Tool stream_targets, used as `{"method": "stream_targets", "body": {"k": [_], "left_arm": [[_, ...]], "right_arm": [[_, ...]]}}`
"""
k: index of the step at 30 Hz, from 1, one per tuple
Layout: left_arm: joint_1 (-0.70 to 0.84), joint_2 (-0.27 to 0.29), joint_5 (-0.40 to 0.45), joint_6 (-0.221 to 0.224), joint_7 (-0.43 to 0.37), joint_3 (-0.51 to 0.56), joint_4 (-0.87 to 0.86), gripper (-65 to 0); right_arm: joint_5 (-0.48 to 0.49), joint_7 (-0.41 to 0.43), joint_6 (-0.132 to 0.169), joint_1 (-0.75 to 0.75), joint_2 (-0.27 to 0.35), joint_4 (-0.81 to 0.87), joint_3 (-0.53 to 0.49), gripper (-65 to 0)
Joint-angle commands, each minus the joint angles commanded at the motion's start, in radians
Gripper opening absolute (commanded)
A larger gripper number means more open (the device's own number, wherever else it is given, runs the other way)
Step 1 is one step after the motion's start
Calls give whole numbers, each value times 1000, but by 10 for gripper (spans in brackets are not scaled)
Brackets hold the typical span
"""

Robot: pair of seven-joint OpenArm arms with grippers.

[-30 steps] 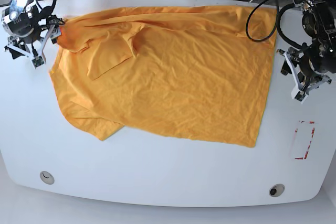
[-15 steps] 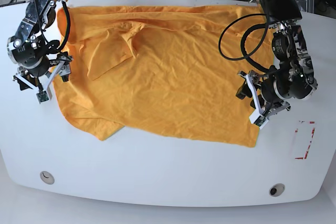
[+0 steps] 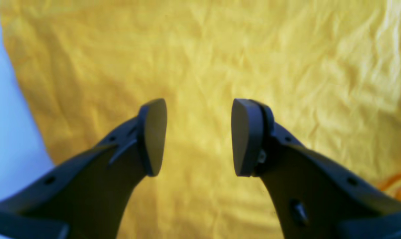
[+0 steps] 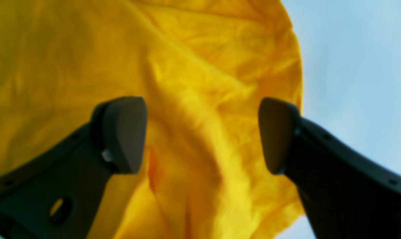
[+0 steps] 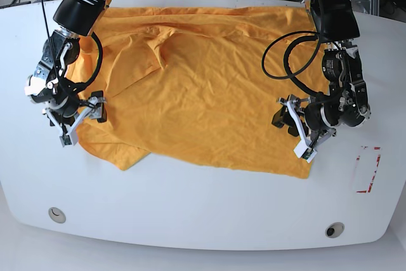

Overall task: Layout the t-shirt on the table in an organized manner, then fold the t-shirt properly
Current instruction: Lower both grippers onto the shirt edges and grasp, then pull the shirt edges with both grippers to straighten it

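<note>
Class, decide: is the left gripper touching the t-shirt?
Cannot tell. In the left wrist view the open left gripper hangs over the t-shirt, but no contact or gap shows.

t-shirt (image 4: 193, 99) blurred in wrist views, table (image 5: 393, 245) corner cut off

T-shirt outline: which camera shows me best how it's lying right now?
The base view: the whole t-shirt shows spread on the table, one sleeve folded over on top. The wrist views show only close-up wrinkled fabric between open pincers.
</note>
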Motion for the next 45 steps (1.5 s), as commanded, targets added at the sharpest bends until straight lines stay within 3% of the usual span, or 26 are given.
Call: {"method": "stream_targets", "body": {"k": [6,10,18,25,29,31,37,42,45], "left_arm": [[-25,-31,0,0,-35,0,-144,-354],[-9,-72,0,0,-75,0,-167,-356],[52,-137,0,-5,-83,-5,-175,-356],[115,-207,-6,-8,-84,-6,-170,-356],[149,-229,-8,-17,-94,-6,-170,-354],[169,-244,-8,-24,-97,-6,-170,-356],[206,-259,-6,-24,-94,-15,-169,-356],[256,-259,-2,-24,-91,-66,-114,-356],[282,-259,-2,-24,-89,-69,-71,-356]], "right_arm": [[0,81,0,60,35,-198,-2,-361],[0,110,0,61,34,-249,-2,-360],[5,103,0,28,6,-235,-3,-360],[6,-48,0,25,-25,-46,-3,-357],[2,-112,0,31,-46,92,-3,-289],[2,-118,0,44,-57,149,-3,-216],[0,-107,0,109,-68,103,-3,-92],[0,8,0,180,-66,-77,-5,-89],[-12,107,0,229,-35,-221,-38,-87]]}}
